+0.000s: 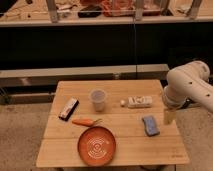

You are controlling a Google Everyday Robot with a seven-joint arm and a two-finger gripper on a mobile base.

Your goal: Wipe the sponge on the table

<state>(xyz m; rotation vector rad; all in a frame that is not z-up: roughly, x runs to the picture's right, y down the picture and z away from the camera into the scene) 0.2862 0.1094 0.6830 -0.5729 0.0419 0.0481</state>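
Observation:
A small blue sponge (150, 125) lies on the right part of the light wooden table (65, 145), close to the right edge. My gripper (170, 116) hangs from the white arm (190, 85) at the table's right edge, just right of the sponge and well above it, apart from it. Nothing is seen held in it.
On the table stand a clear cup (98, 100), a white oblong device (138, 102), a black-and-silver flat bar (68, 108), an orange carrot-like item (84, 121) and an orange round plate (96, 145). A long dark bench (75, 75) runs behind the table.

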